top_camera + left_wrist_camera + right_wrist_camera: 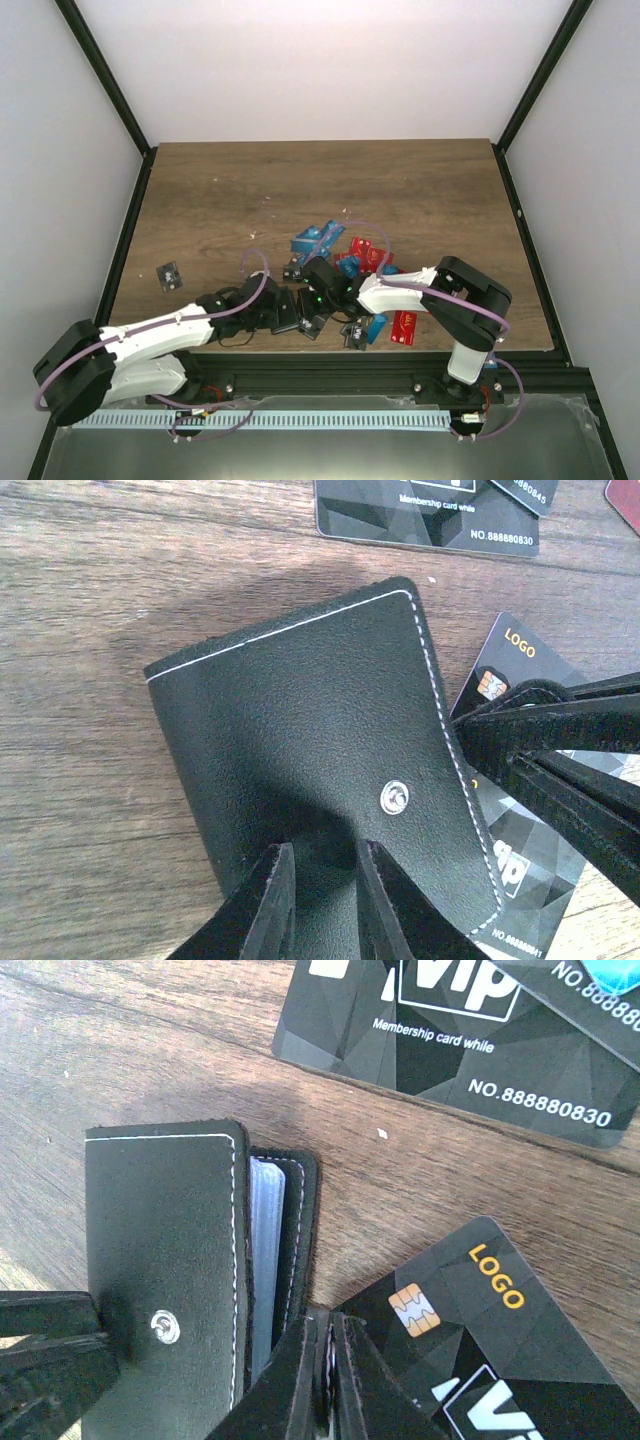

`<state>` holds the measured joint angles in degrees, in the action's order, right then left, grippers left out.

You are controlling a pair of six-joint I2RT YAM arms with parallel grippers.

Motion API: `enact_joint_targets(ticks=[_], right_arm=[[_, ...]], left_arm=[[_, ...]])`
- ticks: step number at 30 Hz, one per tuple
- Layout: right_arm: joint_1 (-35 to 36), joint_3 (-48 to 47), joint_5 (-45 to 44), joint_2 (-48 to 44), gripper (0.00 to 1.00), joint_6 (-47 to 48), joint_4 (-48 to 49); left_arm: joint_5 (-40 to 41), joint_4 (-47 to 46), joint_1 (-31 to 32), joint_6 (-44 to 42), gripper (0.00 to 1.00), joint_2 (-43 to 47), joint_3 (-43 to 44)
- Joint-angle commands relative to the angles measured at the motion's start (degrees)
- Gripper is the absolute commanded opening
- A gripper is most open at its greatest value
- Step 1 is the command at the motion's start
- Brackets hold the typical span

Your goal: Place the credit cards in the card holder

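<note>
Black grained leatherette fills the left wrist view. The card holder [300, 730] lies on the wooden desk [80, 630] near its front edge, between the two arms. The left pincer [325, 852] is part open at the holder's outer cover, one finger on each side of the edge just below the snap stud [394, 799]. It appears to be poised to grip the case. The right wrist view shows that the cover stands slightly off, and a strip of clear sleeves [266, 1240] shows in the gap.

The right pincer [322, 1330] is shut tight at the holder's other edge, beside that gap. A thin pale sliver shows between its fingers (whether it is the back cover's lip or a card edge I cannot tell). My reading is that the two arms are about to draw the covers apart so a pocket opens wide enough to take a card.

A black LOGO card [470, 1320] lies flat, partly under the holder's corner and touching it, which makes it the nearest candidate. A black membership card [450, 1030] lies just beyond, and the red and blue cards [345, 255] are heaped further back (one stray black card [169, 274] sits well apart to the left). No card looks to be in the sleeves yet, so the task seems to be at its opening step.
</note>
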<state>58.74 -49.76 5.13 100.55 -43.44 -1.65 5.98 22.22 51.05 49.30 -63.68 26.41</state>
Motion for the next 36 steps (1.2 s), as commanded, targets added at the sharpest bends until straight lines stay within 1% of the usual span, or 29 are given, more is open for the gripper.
enact_joint_targets(ticks=[1,4,9,14,20,26,36], right_arm=[[0.87,-0.75,-0.89,0.08,0.06,-0.16,-3.96],[0.91,-1.73,-0.81,-0.02,0.14,0.24,-5.26],[0.86,-1.94,-3.8,-3.21,0.21,0.53,-8.1],[0.91,-3.67,-5.96,-4.33,0.29,1.83,-12.27],[0.94,-4.43,-6.27,-5.54,0.33,3.42,-12.82],[0.86,-5.7,-6.97,-5.96,0.33,4.58,-13.26],[0.86,-6.76,-7.23,-6.64,0.2,4.42,-13.99]], left_arm=[[-2.18,-4.42,0.25,-1.47,0.2,-2.52,-0.57],[-3.66,-6.48,0.27,-2.92,0.2,-3.62,-0.7],[-2.97,-7.27,0.27,-3.75,0.2,-5.87,-1.54],[-4.13,-8.85,0.23,-4.1,0.17,-6.59,-2.07],[-4.43,-9.4,0.28,-4.54,0.17,-6.91,-2.07],[-4.67,-9.43,0.24,-4.65,0.16,-7.2,-1.99],[-4.57,-9.14,0.25,-4.57,0.16,-6.61,-2.24]])
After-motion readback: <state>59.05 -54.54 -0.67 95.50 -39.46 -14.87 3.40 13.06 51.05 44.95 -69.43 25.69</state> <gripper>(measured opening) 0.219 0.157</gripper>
